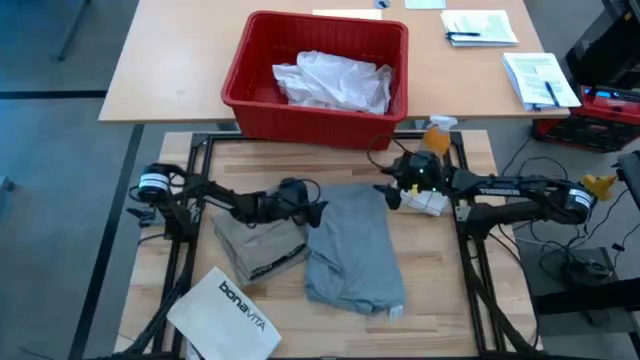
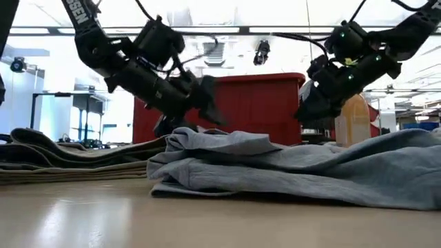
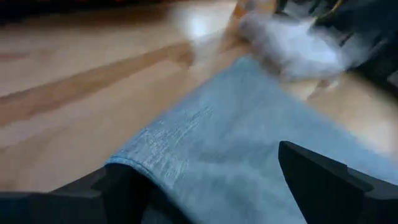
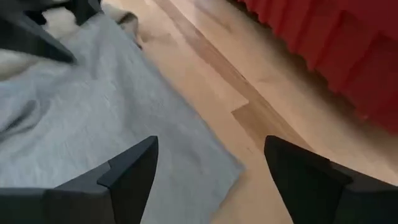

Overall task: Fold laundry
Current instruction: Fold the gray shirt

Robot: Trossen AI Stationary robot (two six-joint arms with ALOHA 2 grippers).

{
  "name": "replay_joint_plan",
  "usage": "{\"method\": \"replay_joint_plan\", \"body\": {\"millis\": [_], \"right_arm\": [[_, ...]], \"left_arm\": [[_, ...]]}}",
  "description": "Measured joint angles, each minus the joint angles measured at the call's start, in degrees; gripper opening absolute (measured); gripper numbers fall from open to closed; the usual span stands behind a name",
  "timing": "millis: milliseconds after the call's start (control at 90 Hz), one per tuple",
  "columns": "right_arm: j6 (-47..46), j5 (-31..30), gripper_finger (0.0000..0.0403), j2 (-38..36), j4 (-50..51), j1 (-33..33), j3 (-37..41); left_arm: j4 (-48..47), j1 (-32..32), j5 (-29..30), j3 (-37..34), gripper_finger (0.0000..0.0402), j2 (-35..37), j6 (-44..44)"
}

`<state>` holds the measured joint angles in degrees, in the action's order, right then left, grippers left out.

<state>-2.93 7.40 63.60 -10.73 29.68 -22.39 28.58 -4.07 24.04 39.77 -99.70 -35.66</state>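
Grey T-shirt (image 1: 352, 250) lying flat at the middle of the wooden table (image 1: 450, 300), in front of the red basket (image 1: 315, 75) holding the white shirt (image 1: 335, 80). Folded khaki-tan piece (image 1: 258, 243) touching the T-shirt's side. Left gripper (image 1: 318, 210), fingers spread wide, over one upper corner; right gripper (image 1: 385, 192), likewise spread wide, over the other corner, nearer the basket.

A red plastic bin (image 1: 262, 95) sits beyond both claws; the white "bonavita" bag (image 1: 228, 312) lies nearer, off the left claw's side
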Motion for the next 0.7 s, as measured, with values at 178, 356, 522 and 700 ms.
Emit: {"method": "replay_joint_plan", "body": {"millis": [178,356,522,700], "right_arm": [[-3.0,5.4,0.027,2.5,-1.7,-0.4,0.1],[2.6,10.0,0.0233,8.7,-9.2,-3.3,0.2],[5.5,15.6,0.0163,17.0,-25.0,-6.2,0.2],[6.6,19.8,0.0028,28.0,-44.9,-6.2,0.0]], "left_arm": [[-5.1,-0.3,2.6,0.0,0.0315,-2.2,-0.4],[-3.4,-0.7,4.1,0.0,0.0315,-2.1,0.4],[-2.9,-0.7,4.2,0.8,0.0315,-1.4,0.2],[-2.7,-0.7,3.9,3.3,0.0316,-0.4,0.9]]}}
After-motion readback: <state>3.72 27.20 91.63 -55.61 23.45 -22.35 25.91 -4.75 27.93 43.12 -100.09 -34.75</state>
